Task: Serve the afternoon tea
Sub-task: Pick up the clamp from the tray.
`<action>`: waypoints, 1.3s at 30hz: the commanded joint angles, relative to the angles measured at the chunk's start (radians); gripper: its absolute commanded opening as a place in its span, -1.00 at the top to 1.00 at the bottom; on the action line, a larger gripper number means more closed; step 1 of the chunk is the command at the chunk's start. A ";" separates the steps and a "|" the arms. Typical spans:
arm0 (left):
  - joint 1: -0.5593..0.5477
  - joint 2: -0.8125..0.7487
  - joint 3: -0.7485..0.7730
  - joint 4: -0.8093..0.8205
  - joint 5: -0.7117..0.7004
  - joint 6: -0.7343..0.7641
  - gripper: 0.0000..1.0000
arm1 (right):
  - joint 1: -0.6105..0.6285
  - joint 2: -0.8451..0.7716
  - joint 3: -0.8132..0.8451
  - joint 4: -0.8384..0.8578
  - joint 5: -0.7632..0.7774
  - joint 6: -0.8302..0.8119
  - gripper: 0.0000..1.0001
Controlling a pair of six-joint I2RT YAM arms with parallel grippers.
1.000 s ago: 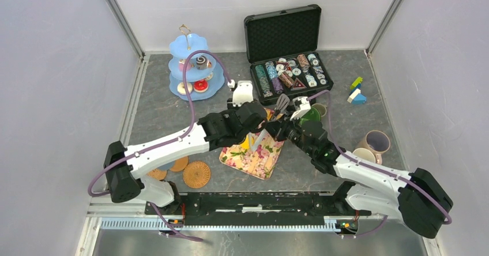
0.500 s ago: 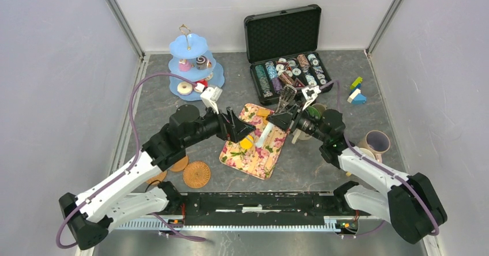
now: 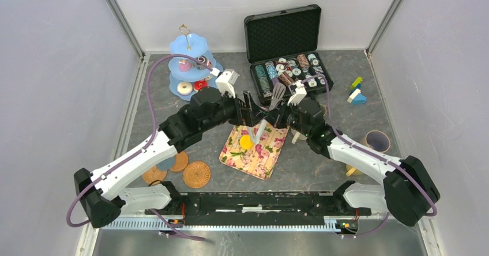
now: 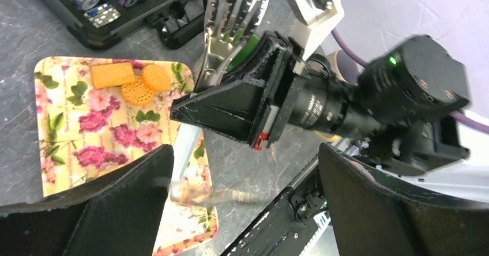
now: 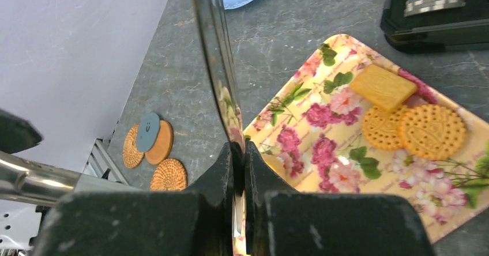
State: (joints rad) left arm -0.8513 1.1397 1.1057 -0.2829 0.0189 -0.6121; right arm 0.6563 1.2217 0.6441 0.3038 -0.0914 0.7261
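My right gripper (image 5: 239,152) is shut on the handle of a slotted metal server (image 4: 233,5), whose head points up and away over the floral tray (image 3: 254,158). The same right gripper (image 3: 272,119) hangs over the tray's far end. My left gripper (image 3: 254,110) faces it, wide open, with the server's other arm between its jaws. In the left wrist view, the left gripper (image 4: 245,152) frames the server's handle without touching it. Orange-yellow biscuits (image 5: 432,130) lie at one end of the tray. Donuts (image 3: 185,87) and a swirl cake (image 3: 202,60) sit on the blue tiered stand (image 3: 193,74).
An open black case of poker chips (image 3: 288,71) stands just behind both grippers. Woven coasters (image 3: 196,174) lie at the near left. A lilac mug (image 3: 377,140) stands at the right, and coloured blocks (image 3: 357,91) at the far right. Grey walls close in both sides.
The left gripper opened off the server, drew back left, then came forward again toward the right gripper. The right gripper kept the server and shifted slightly toward the far side.
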 commanded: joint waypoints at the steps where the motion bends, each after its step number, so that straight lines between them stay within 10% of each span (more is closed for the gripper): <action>1: 0.007 -0.122 -0.040 0.074 0.103 0.078 -1.00 | -0.121 -0.002 -0.039 0.184 -0.245 -0.061 1.00; 10: 0.044 -0.353 -0.095 -0.003 0.016 0.175 -1.00 | -0.252 0.009 0.001 0.157 -0.635 -0.207 1.00; 23: 0.040 -0.225 -0.309 0.407 0.756 0.054 -1.00 | -0.265 0.056 -0.098 1.226 -0.883 0.538 1.00; 30: -0.024 -0.101 -0.269 0.445 0.681 0.075 -1.00 | -0.242 0.199 -0.064 1.600 -0.849 0.837 1.00; 39: -0.034 0.009 -0.239 0.548 0.558 0.039 -0.68 | -0.212 0.162 -0.100 1.498 -0.837 0.722 1.00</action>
State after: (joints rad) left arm -0.8799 1.1267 0.8188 0.1349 0.6140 -0.5167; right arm 0.4393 1.4319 0.5480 1.4597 -0.9405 1.4776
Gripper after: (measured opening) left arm 0.908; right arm 0.051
